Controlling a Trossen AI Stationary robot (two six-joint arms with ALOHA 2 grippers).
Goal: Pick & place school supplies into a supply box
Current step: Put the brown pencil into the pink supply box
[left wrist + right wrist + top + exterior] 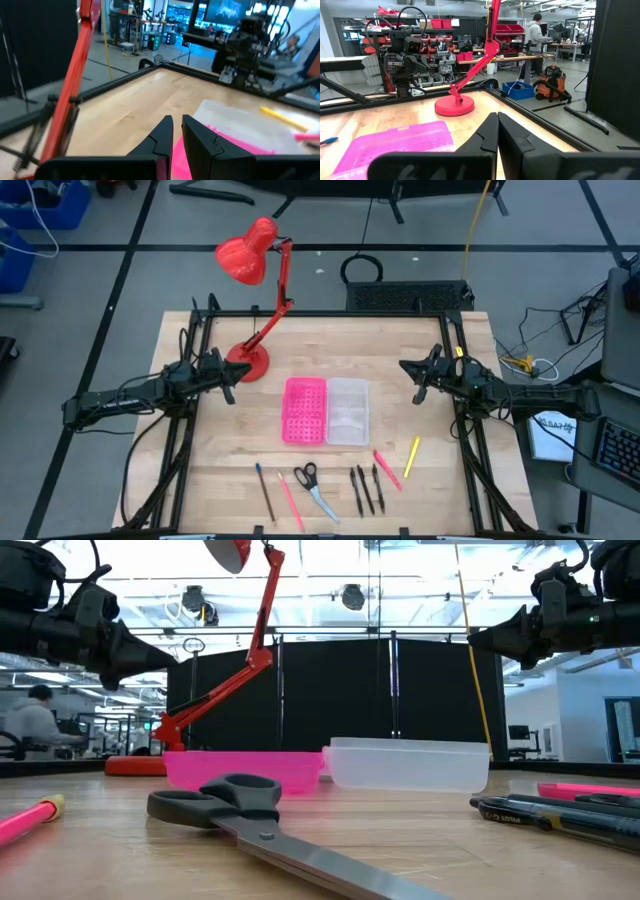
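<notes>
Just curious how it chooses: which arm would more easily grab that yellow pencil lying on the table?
Probably the right. The yellow pencil lies on the table's right side, right of the supply box, nearer the right gripper. The left gripper would have to cross over the box. Both hang empty, the right's jaws shut, the left's slightly open.

- High view: overhead, straight down, whole table [230, 450].
- Low view: tabletop level, close behind scissors [270, 830], facing supply box [330, 768].
- Wrist views: face each other across box; both show red lamp [470, 75].

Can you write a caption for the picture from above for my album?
Two grippers, left and right, wait above an open box; pens and scissors lie ready.
</notes>
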